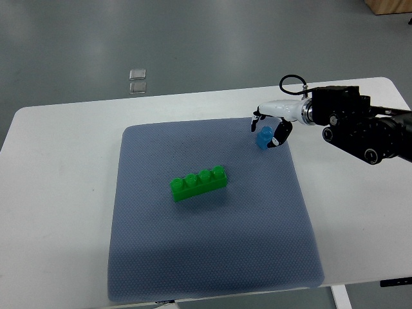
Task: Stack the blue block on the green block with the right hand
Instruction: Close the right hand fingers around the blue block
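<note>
Blue block is sitting near the far right corner of the grey mat on the white desk, not gripped, between the curled fingers of the right hand. The green block is lying mid-mat, well apart.

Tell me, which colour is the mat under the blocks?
The mat is greyish blue with a fine dotted texture, seen in the top view.

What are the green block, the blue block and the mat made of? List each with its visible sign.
Green block: likely hard moulded plastic; glossy studs, saturated colour.
Blue block: probably the same plastic, partly hidden by the right hand.
Mat: seemingly soft fabric or foam; matte grey-blue, dotted weave texture.
</note>
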You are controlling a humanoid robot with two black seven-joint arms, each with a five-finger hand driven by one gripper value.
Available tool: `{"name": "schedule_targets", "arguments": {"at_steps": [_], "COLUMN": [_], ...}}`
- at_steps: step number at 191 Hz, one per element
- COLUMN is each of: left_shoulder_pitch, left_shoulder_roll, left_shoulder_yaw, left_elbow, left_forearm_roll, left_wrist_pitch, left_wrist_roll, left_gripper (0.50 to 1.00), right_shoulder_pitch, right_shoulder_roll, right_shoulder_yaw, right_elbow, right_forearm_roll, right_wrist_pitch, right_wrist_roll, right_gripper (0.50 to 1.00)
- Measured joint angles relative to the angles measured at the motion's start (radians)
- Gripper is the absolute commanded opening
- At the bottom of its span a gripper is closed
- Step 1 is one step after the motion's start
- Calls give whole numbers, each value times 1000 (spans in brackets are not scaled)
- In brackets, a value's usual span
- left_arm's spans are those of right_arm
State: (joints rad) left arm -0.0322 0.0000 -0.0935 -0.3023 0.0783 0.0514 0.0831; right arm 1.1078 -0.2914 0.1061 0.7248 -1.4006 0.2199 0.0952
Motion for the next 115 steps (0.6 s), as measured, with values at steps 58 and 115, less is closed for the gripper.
{"name": "schedule_targets", "arguments": {"at_steps": [58,115], "left_shoulder_pitch": [0,0], "left_shoulder_roll": [0,0], "left_shoulder_yaw": [-2,-2], "left_elbow": [2,2], "left_forearm_roll": [0,0], "left_wrist_pitch": [0,1], "left_wrist_roll": [0,0], "left_gripper": [1000,1000], "right_shoulder_pitch": [0,5], "right_shoulder_roll": [3,3], "right_shoulder_yaw": [-26,-46], "right_elbow": [-2,-6], "right_forearm_roll": [-5,-8], "right_wrist_pitch": [-22,-35], "right_wrist_roll": [0,5], "right_gripper": [690,652]}}
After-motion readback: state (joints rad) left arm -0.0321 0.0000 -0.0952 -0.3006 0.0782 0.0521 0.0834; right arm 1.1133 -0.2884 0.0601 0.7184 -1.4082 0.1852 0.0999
